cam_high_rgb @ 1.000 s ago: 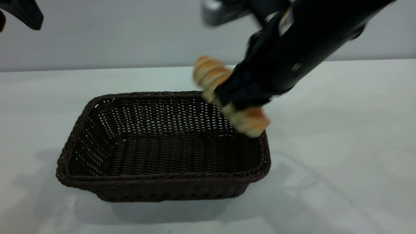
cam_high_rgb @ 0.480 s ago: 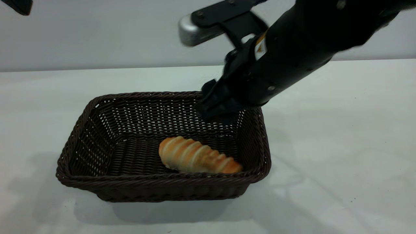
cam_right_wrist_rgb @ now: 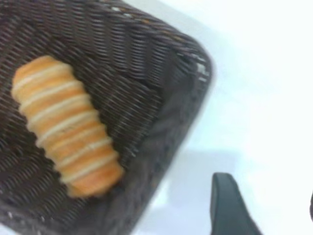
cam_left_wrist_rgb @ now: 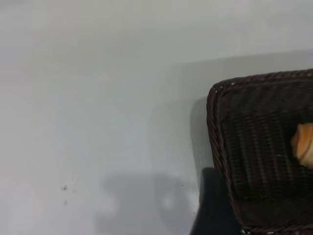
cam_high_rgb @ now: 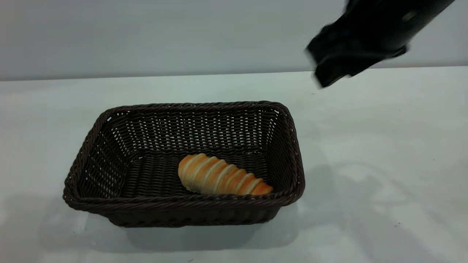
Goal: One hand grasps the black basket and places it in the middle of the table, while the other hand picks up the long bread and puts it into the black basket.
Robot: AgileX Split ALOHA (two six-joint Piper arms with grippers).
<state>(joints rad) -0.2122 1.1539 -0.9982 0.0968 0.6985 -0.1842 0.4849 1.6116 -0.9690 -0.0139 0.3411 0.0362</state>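
Note:
The black basket (cam_high_rgb: pixel 102 157) stands in the middle of the white table (cam_high_rgb: pixel 384 146). The long bread (cam_high_rgb: pixel 223 179) lies flat inside it, near the front right corner. My right gripper (cam_high_rgb: pixel 331 69) is up in the air, beyond and to the right of the basket, open and empty. The right wrist view looks down on the bread (cam_right_wrist_rgb: pixel 66 129) in the basket (cam_right_wrist_rgb: pixel 176 112), with the gripper (cam_right_wrist_rgb: pixel 269 210) over bare table beside it. My left gripper is out of the exterior view. A dark part of it (cam_left_wrist_rgb: pixel 212 210) shows in the left wrist view beside the basket's corner (cam_left_wrist_rgb: pixel 254 147), with the bread's end (cam_left_wrist_rgb: pixel 304 144) inside.
A grey wall (cam_high_rgb: pixel 146 36) runs behind the table's far edge. White tabletop lies all round the basket, with a few tiny dark specks (cam_left_wrist_rgb: pixel 64 188).
My right gripper brought the bread over the basket, let it go, then pulled up and away to the right. The bread now rests in the basket. The left gripper left the exterior view.

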